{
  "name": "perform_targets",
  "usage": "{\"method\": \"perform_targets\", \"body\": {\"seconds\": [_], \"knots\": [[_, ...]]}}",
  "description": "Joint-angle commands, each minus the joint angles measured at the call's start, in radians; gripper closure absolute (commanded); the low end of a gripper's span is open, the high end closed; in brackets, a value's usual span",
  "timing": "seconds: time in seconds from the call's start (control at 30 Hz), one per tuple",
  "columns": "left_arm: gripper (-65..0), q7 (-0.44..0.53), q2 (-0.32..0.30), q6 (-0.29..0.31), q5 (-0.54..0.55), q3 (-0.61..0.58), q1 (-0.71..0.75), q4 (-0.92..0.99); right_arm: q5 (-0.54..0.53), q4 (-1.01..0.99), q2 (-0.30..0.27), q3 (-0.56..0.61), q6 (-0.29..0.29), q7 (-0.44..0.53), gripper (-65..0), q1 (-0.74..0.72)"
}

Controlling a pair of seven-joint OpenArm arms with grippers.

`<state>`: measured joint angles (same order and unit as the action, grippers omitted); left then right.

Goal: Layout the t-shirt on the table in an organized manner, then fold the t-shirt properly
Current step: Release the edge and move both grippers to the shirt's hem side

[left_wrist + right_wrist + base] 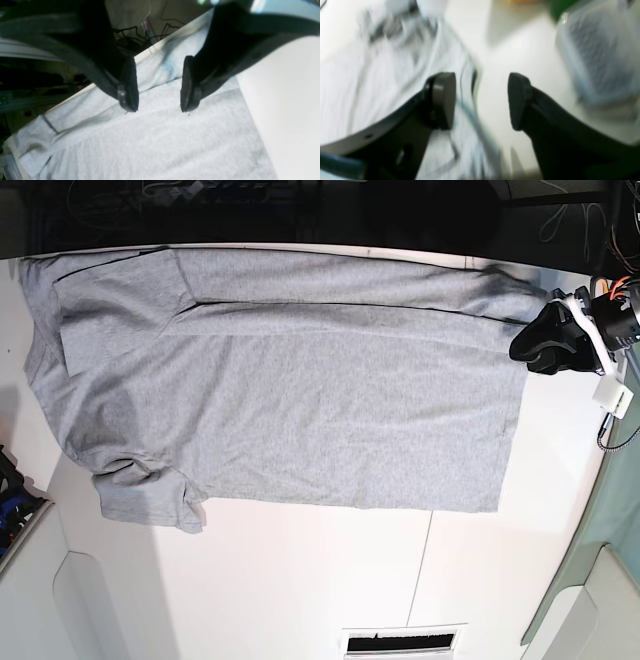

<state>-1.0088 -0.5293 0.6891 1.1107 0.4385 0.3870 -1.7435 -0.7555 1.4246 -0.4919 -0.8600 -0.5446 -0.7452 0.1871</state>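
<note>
The t-shirt (300, 380) lies spread flat on the white table (300, 580), plain grey side up, its hem toward the right and its sleeves toward the left. My left gripper (535, 342) hovers at the shirt's hem corner by the far table edge. In the left wrist view it (159, 105) is open high above the grey fabric (155, 140), with nothing between its fingers. My right gripper (481, 100) is open too, over the blurred edge of the shirt (370, 75) and bare table (520, 50). It does not show clearly in the base view.
Cables (140, 32) lie on the floor beyond the table's far edge. A clear plastic bag (600, 62) sits right of the right gripper. A green cloth (610, 510) hangs at the table's right side. A dark seam (425, 550) and a vent slot (398, 642) mark the front.
</note>
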Motion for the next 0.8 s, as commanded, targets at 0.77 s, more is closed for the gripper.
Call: {"method": "perform_targets", "body": {"seconds": [0.77], "knots": [[-39.9, 0.197, -0.053, 0.009, -0.188, -0.198, -0.33, 0.398, 0.502, -0.98, -0.063, 0.571, 0.042, 0.488, -33.0, -0.764]]}}
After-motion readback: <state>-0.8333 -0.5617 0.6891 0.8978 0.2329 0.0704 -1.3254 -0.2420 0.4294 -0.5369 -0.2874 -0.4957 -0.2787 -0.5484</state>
